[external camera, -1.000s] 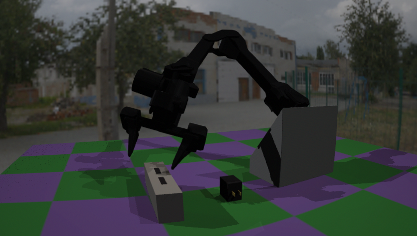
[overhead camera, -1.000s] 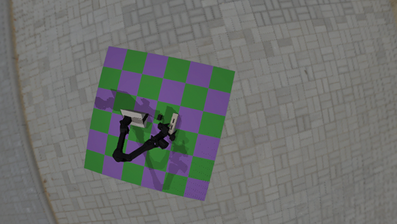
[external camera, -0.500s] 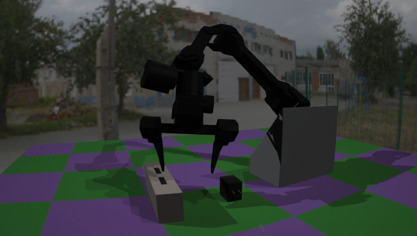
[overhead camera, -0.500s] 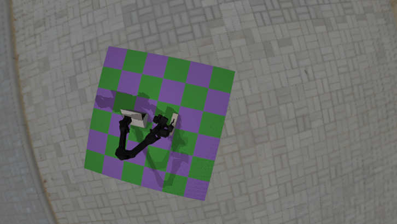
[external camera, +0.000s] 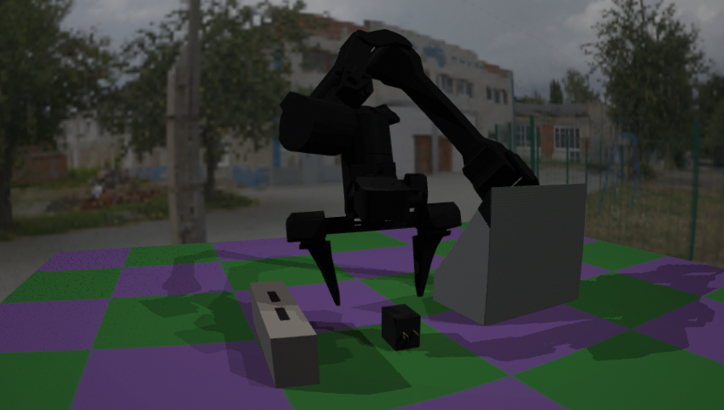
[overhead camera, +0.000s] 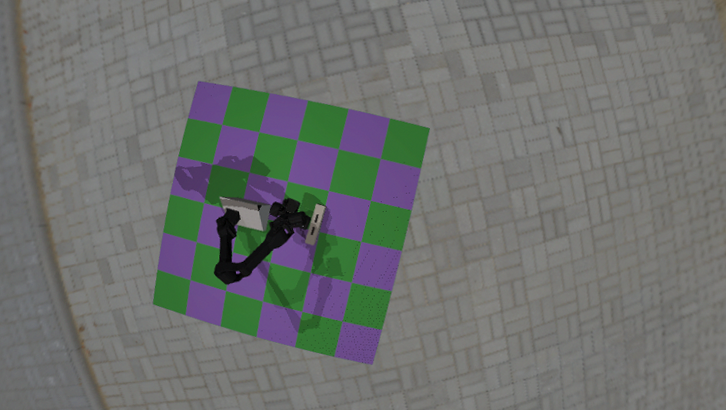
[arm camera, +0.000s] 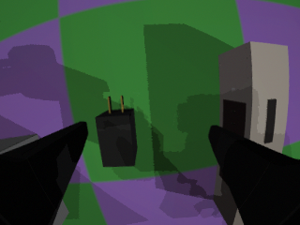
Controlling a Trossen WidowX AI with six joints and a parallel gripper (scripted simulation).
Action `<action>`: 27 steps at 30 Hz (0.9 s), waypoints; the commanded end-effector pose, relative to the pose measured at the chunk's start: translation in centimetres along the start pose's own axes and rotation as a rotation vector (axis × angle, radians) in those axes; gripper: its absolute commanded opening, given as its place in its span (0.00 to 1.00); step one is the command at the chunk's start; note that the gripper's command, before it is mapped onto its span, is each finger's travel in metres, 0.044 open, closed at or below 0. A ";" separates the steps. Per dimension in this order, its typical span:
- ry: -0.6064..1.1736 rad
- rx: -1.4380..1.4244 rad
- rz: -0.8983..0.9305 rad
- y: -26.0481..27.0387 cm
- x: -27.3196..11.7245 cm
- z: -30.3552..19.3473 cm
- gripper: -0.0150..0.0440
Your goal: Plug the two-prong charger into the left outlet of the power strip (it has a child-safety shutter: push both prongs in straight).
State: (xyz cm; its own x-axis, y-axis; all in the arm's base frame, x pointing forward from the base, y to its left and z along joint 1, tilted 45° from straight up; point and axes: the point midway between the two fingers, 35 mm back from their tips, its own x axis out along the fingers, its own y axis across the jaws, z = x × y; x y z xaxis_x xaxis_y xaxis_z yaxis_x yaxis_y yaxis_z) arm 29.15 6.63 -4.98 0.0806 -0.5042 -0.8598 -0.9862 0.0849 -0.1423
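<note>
The black two-prong charger [external camera: 399, 327] [arm camera: 116, 142] lies on the mat, its brass prongs level and pointing toward the exterior camera side. The gripper hides it in the top view. The pale power strip [overhead camera: 310, 238] [external camera: 297, 360] [arm camera: 270, 66] stands beside it, with two dark slots on its top. My gripper [external camera: 378, 300] [arm camera: 149, 129] is open and empty, pointing down above and slightly behind the charger. In the wrist view the charger shows between the fingertips, closer to the left one; the right finger overlaps the near part of the strip.
A grey wedge-shaped block [overhead camera: 245, 213] [external camera: 533, 254] [arm camera: 19, 142] stands on the charger's other side from the strip, near the arm's base. The green and purple checkered mat [overhead camera: 404, 144] [external camera: 167, 386] lies under everything.
</note>
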 end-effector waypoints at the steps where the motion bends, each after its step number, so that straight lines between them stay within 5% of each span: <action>1: 0.106 -0.030 0.006 1.2 -0.3 -0.2 1.00; 10: 0.315 -0.107 -0.016 3.1 -1.1 -0.8 1.00; 27: 0.320 -0.108 -0.018 3.1 0.4 -1.2 1.00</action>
State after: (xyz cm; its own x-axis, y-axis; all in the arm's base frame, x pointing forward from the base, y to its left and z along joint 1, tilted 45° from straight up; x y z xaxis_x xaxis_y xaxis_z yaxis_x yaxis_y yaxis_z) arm 25.96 5.89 -4.95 0.0614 -0.7483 -0.6605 -0.9960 -0.0029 -0.0894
